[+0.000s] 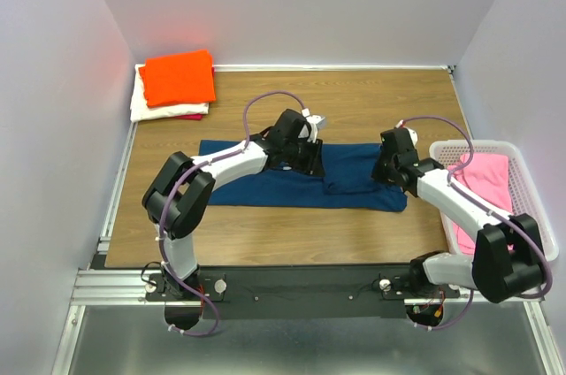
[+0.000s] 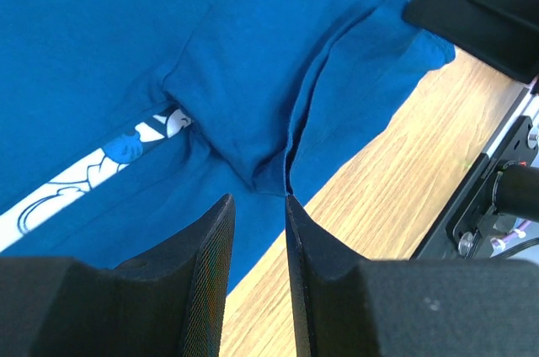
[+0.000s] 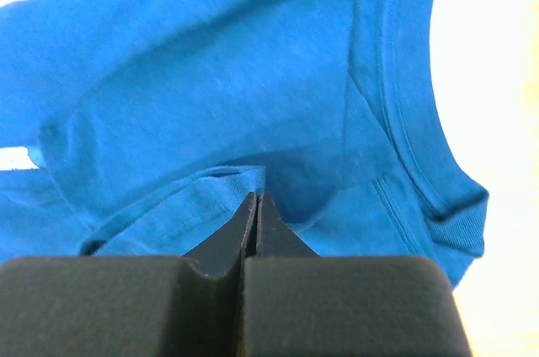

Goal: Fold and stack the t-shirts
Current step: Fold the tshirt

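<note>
A navy t-shirt lies spread across the middle of the table, partly folded, with a strip of its white print showing. My left gripper hovers over the shirt's middle. In the left wrist view the left gripper is open; a raised fold of the navy cloth touches the right fingertip, and nothing sits in the gap. My right gripper is at the shirt's right end. In the right wrist view the right gripper is shut on a folded edge of the navy shirt, beside the collar.
Folded shirts are stacked at the back left corner: orange on top, cream under it, and a red sliver below. A white basket at the right edge holds a pink shirt. Walls enclose three sides.
</note>
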